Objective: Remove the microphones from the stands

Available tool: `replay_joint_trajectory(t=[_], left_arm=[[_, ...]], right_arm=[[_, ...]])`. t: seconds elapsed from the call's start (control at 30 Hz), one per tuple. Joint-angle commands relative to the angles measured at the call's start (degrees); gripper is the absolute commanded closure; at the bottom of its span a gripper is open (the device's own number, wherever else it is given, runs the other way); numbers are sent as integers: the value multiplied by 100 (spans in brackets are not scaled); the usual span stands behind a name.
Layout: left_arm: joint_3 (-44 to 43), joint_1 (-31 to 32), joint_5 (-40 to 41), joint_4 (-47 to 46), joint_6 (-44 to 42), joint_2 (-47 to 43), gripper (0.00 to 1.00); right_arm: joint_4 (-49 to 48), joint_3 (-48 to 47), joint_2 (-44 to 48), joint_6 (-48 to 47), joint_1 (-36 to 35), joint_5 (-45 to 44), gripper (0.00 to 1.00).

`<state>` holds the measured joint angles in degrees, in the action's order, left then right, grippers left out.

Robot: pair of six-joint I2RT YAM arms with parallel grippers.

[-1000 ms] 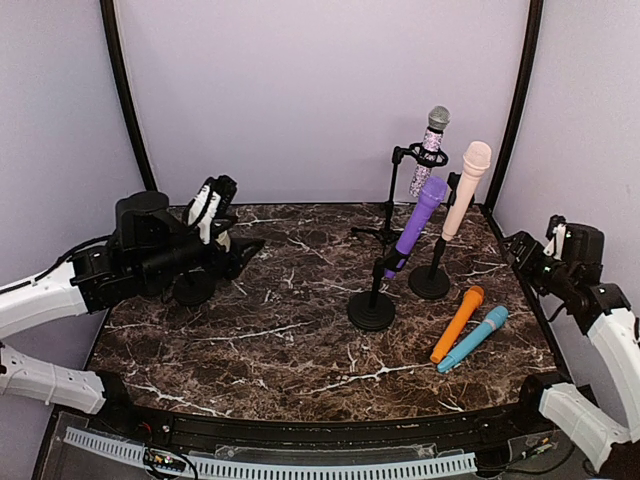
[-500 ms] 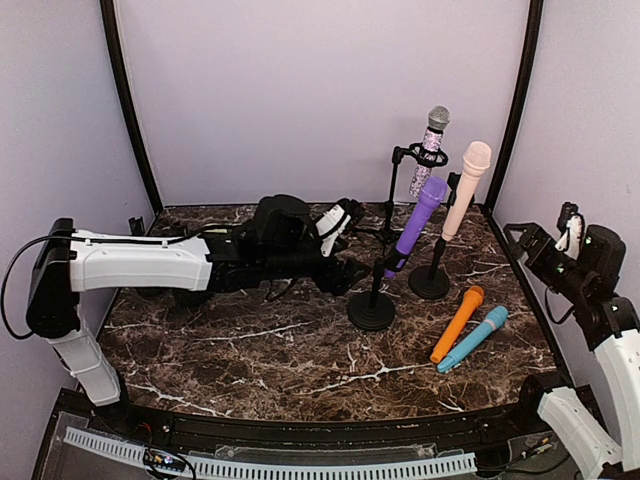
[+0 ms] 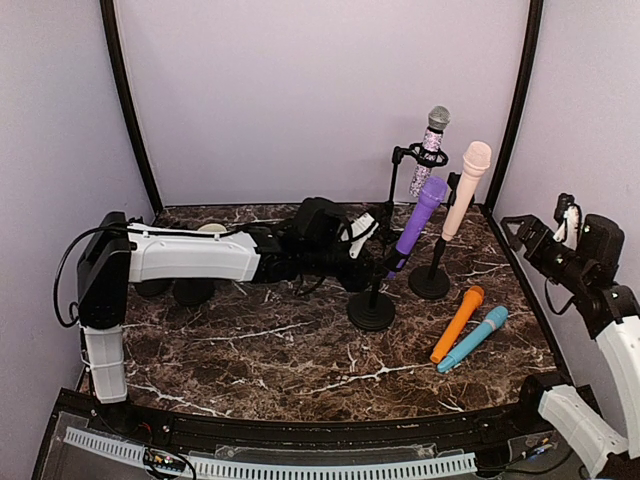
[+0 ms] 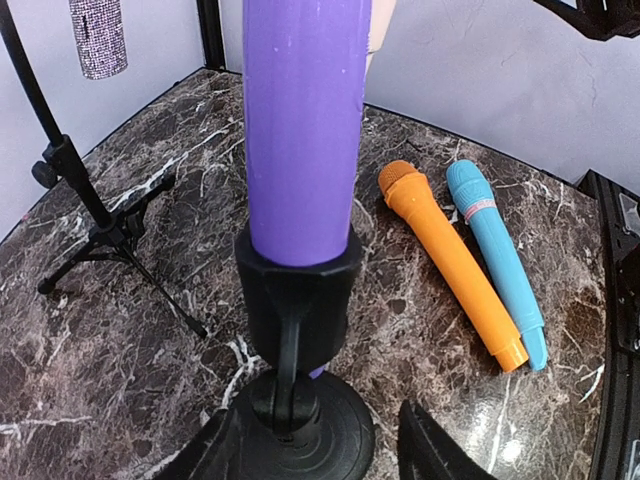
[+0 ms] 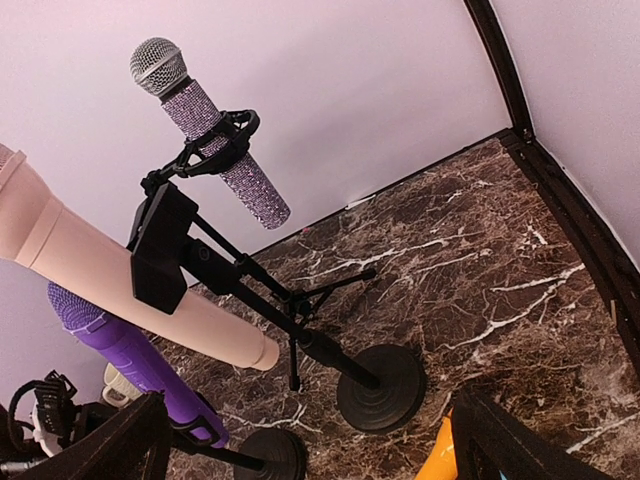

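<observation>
L fingers (image 4: pixel 432 458) spread & empty either side of stand (image 4: pixel 295 300) w/ purple mic (image 4: pixel 300 120) on bench (image 4: pixel 120 330); R fingers (image 5: pixel 110 445) wide apart, nothing held

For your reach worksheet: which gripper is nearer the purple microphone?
Left. The left gripper sits right beside the purple microphone; the right gripper hangs far to its right.
</observation>
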<state>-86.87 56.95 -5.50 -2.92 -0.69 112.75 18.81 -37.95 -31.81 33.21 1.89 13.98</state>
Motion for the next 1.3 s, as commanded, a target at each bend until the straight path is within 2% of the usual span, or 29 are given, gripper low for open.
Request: replay_joint_trajectory(t=[0.0, 0.2, 0.47, 0.6, 0.83, 1.03, 1.1, 1.27], left_arm=[[-208, -117, -354, 82, 39, 47, 49], [-237, -253, -540, 100, 42, 163, 58], [-266, -283, -831, -38, -107, 274, 57], [-360, -298, -945, -60, -159, 364, 64], [-465, -298, -932, -85, -285, 452, 58], [-681, -307, -919, 20, -450, 573, 59], [-691, -307, -876, 58, -493, 582, 62], [-673, -307, -804, 203, -561, 551, 81]], right_arm=[[-410, -197, -113, -96, 29, 92, 1], [-658, -63, -160, 163, 22, 178, 1], [-731, 0, -258, 200, 23, 196, 1], [-721, -45, -316, 186, 29, 194, 1], [-796, -4, -403, 198, 22, 175, 1], [-790, -18, -368, 261, 29, 165, 1], [-746, -19, -323, 274, 23, 159, 1], [-670, -34, -206, 332, 23, 155, 1]])
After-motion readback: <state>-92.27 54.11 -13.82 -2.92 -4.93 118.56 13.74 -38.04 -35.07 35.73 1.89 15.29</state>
